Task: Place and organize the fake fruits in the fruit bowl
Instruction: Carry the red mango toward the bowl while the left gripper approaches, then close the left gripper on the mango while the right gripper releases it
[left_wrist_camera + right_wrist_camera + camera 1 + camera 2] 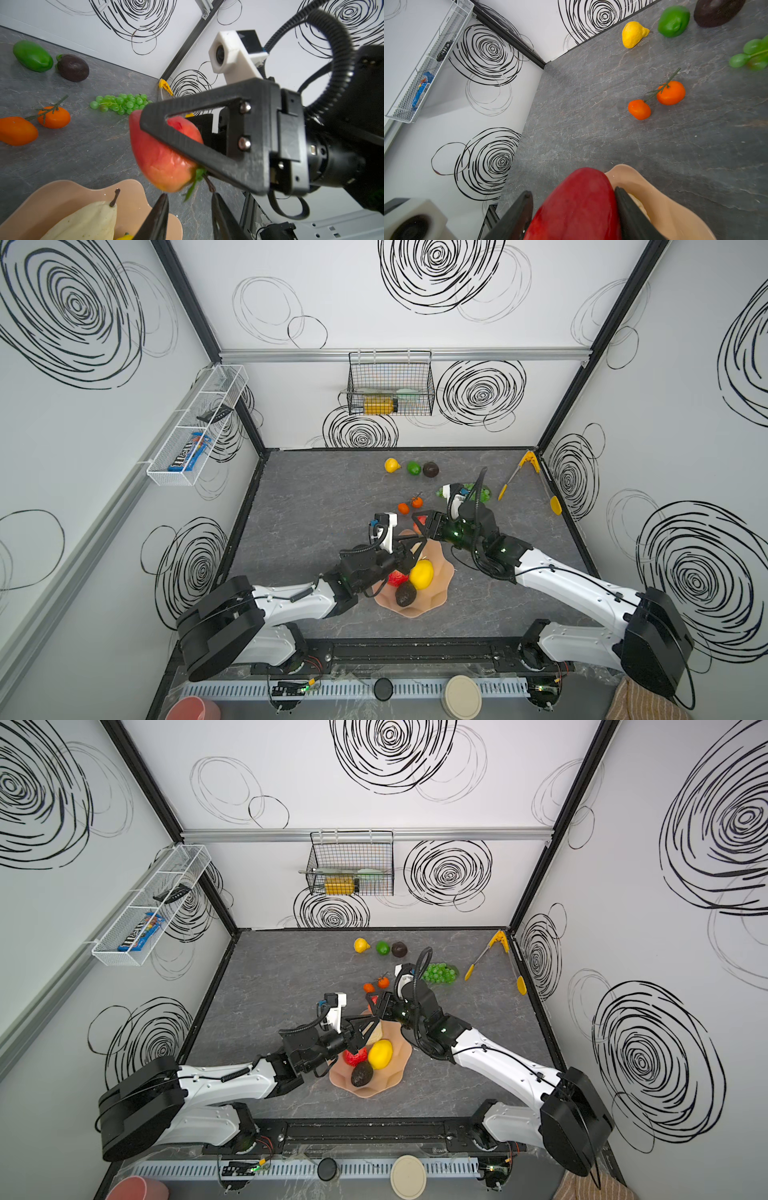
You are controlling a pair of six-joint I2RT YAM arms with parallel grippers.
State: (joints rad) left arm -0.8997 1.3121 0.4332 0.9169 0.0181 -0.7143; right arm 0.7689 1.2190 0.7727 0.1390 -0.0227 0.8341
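My right gripper (417, 526) (573, 191) is shut on a red apple (164, 160) (581, 207), held over the far rim of the scalloped peach fruit bowl (440, 572) (399, 1052). My left gripper (417, 541) (190, 197) is open just under the apple's stem and leaf, with bare table showing between its fingers. In the bowl lie a lemon (422, 573), an avocado (405, 594), a red fruit (354, 1056) and a pale pear (89, 220). Loose on the table are a lemon (392, 465), a lime (413, 467), an avocado (430, 469), two oranges (417, 502) and grapes (439, 972).
Yellow-tipped tongs (519, 475) lie by the right wall. A black wire basket (390, 385) hangs on the back wall and a white mesh shelf (195, 427) on the left wall. A cream disc (461, 697) and a coral bowl (193, 709) sit at the front edge.
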